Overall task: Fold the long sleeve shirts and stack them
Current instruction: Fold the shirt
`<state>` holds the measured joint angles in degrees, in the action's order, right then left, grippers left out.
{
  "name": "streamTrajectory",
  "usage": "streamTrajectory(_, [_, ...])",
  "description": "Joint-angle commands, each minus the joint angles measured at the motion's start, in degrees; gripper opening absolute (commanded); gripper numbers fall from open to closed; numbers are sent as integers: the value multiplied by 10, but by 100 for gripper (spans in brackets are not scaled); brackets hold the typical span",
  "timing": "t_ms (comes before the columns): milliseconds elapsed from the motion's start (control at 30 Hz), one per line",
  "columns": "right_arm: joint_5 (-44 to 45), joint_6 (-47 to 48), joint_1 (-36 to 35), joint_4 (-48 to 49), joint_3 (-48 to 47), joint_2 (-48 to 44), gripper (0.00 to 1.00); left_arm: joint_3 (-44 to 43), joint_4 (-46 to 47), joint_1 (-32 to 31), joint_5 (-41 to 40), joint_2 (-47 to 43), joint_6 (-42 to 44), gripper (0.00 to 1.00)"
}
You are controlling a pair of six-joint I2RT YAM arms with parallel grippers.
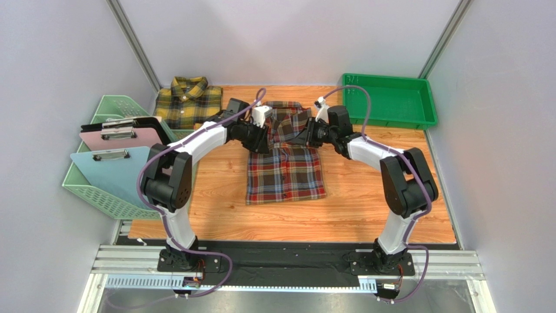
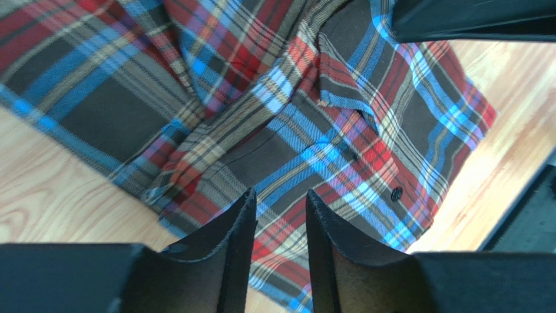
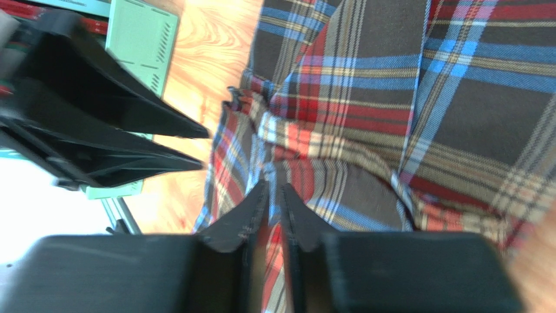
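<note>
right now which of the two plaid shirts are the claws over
The red plaid shirt in the middle: left claw and right claw both hang over its collar end. The yellow plaid shirt lies folded at the far left corner, untouched.

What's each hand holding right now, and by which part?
Right hand holds nothing, its fingers nearly shut above the red plaid shirt, near its collar end. Left hand is open over the same shirt, gripping nothing.
</note>
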<state>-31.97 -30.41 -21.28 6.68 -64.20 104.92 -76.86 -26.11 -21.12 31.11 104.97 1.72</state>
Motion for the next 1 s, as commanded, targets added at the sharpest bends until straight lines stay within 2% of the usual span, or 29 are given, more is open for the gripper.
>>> streamTrajectory(0, [1,4,3,-29,31,-44,14,-21,11,-58,-63,-2,-15,40])
streamTrajectory(100, [-3,-2,1,-27,43,-35,8,-17,17,-81,-97,1,-29,43])
streamTrajectory(300, [-12,-14,-1,-15,48,6,4,-32,22,-121,-143,17,-28,49])
streamTrajectory(600, [-15,-22,-10,5,48,27,4,-82,17,-140,-224,65,-33,51])
streamTrajectory(967, [-15,-25,-10,12,45,41,4,-116,20,-156,-248,100,-29,54])
